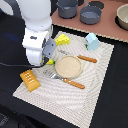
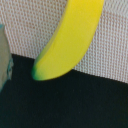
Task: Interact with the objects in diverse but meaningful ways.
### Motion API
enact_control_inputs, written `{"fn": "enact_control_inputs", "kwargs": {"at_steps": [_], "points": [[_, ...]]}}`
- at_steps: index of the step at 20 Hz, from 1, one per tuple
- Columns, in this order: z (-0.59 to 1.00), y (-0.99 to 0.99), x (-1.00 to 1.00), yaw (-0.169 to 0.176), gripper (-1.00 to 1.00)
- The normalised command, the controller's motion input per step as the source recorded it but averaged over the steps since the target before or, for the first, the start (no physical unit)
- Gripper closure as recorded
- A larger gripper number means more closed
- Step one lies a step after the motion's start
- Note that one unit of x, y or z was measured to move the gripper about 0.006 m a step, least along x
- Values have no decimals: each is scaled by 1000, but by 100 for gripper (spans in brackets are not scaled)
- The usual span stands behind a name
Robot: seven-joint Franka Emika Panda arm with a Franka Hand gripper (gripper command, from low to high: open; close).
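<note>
- Wrist view: banana [image 2: 67,42] fills the picture, green tip over the mat [image 2: 112,47] edge
- Exterior view: arm covers the claw; whether apart or together, cannot tell
- Cheese wedge [image 1: 62,39], milk carton [image 1: 92,41], bread loaf [image 1: 30,80] lie on the mat

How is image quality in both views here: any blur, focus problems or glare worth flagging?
Exterior view: low resolution and soft throughout; the white arm looks bright and nearly washed out, and the grey pots lack fine detail. Wrist view: the banana fills much of the frame, very close and blurred, with soft edges; the mat's weave is clearly visible. No strong glare.
</note>
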Motion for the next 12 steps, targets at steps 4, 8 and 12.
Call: {"fn": "enact_control_inputs", "kwargs": {"at_steps": [4,8,12], "points": [[-195,65,3,-78,-100],[-215,0,-4,-129,-100],[-244,-12,-34,-156,-100]]}}
